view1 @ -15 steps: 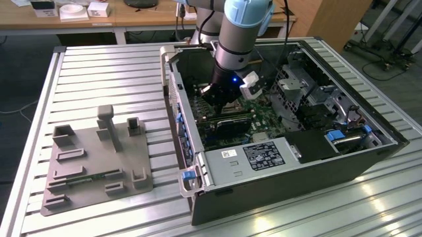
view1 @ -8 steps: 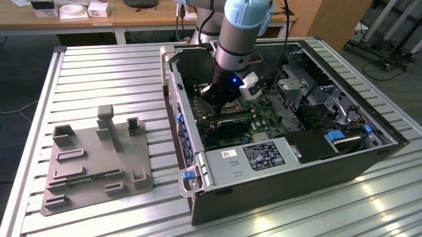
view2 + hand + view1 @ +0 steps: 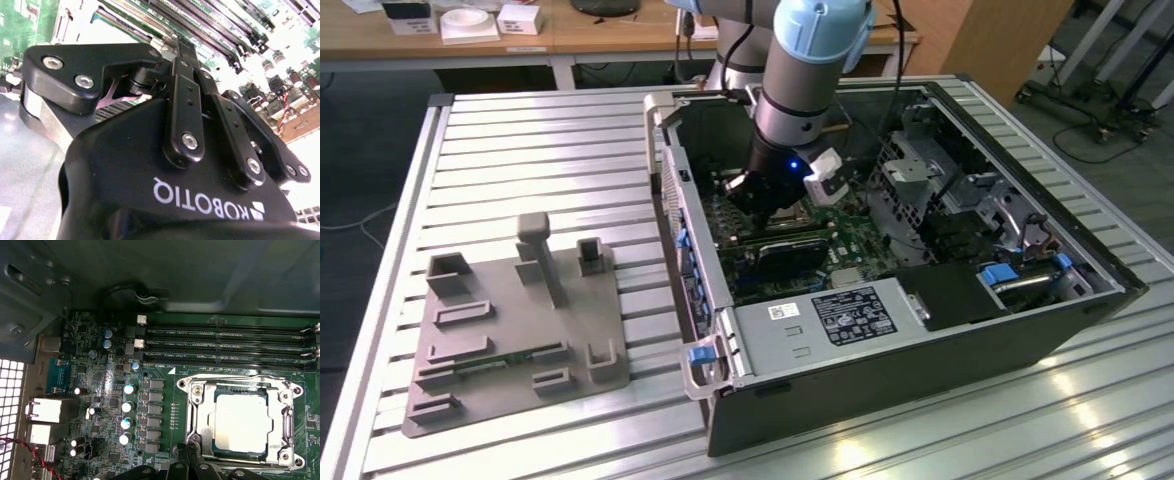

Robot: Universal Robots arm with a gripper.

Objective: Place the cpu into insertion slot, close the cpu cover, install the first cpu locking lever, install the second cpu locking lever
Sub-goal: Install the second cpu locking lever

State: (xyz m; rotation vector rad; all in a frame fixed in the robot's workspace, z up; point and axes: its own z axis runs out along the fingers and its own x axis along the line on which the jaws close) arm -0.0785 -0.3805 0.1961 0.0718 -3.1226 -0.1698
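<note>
In the exterior view, the arm reaches down into the open computer case [image 3: 907, 300], its gripper [image 3: 767, 200] low over the green motherboard [image 3: 847, 240]. In the second wrist view, the gripper [image 3: 172, 42] has its black fingers [image 3: 185, 100] drawn together, though whether they pinch anything cannot be told. In the first wrist view, the cpu [image 3: 242, 422] sits in the insertion slot [image 3: 242, 460] with the cpu cover [image 3: 200, 412] closed flat around it, just beside the memory slots [image 3: 225, 345].

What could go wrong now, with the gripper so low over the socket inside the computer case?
The gripper hangs at the edge of the cpu cover, which lies over the cpu; a skewed push might bend the frame. The memory slots and capacitors stand close, so sideways drift could strike them.
</note>
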